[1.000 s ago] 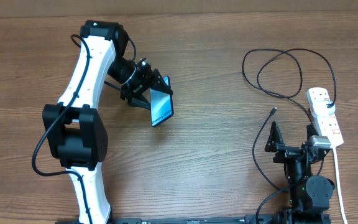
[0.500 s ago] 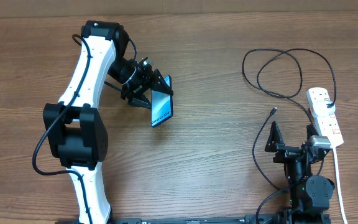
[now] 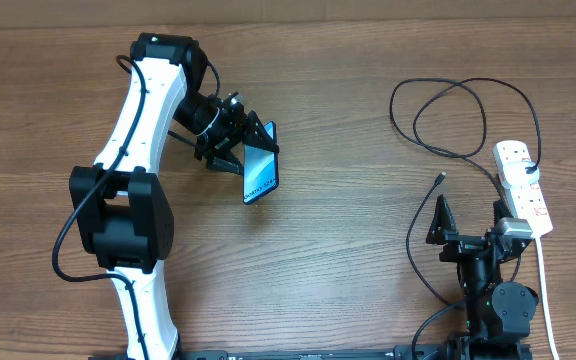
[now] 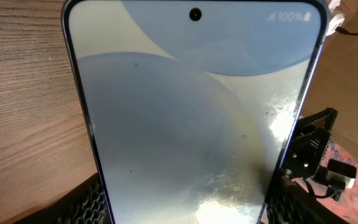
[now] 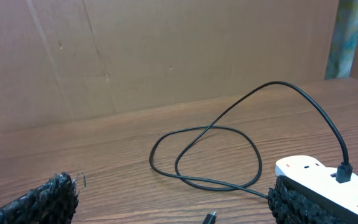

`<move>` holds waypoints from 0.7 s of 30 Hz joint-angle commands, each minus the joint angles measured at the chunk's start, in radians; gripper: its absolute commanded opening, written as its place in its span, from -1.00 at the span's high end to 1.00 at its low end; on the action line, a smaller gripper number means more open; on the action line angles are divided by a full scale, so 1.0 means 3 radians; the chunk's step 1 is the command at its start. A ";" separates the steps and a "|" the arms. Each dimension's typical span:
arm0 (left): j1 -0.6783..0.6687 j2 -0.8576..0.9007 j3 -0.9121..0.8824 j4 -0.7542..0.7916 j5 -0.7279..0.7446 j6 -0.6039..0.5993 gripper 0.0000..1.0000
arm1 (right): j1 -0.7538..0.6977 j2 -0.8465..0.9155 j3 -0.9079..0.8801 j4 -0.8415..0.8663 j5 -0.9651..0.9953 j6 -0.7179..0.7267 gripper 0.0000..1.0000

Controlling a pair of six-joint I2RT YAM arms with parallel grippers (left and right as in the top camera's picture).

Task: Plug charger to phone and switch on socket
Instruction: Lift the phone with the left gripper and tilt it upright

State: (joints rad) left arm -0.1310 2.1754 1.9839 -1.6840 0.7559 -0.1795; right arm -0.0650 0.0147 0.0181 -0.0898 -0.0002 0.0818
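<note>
Had the phone (image 3: 260, 172) pinched in the left jaws, probably to steady it for plugging. Had the right jaws spread empty near the charger (image 3: 440, 178).

We see the phone (image 3: 260, 165), slim with black edges and a lit pale blue screen, gripped on its long sides by the left end effector (image 3: 243, 150) and tilted, left of the bench's middle. Well apart on the right, the charger (image 3: 456, 89) lies in loose black loops, its connector tip (image 3: 440, 178) free on the wood and its plug seated in the socket (image 3: 521, 180), a white strip at the bench's right edge.
</note>
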 commanded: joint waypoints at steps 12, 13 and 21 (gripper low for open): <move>-0.0023 0.0011 0.0070 -0.0022 0.0151 0.0023 0.14 | -0.0005 -0.0039 -0.0034 0.0019 -0.0005 -0.0015 -1.00; -0.0023 0.0013 0.0070 -0.0022 0.0151 0.0023 0.14 | -0.0005 -0.0038 -0.0034 0.0019 -0.0005 -0.0015 -1.00; -0.0023 0.0013 0.0070 -0.0022 0.0151 -0.0013 0.14 | -0.0005 -0.0039 -0.0034 0.0019 -0.0005 -0.0015 -1.00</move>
State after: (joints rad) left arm -0.1310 2.1754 1.9839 -1.6840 0.7559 -0.1802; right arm -0.0650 0.0147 0.0181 -0.0898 -0.0002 0.0814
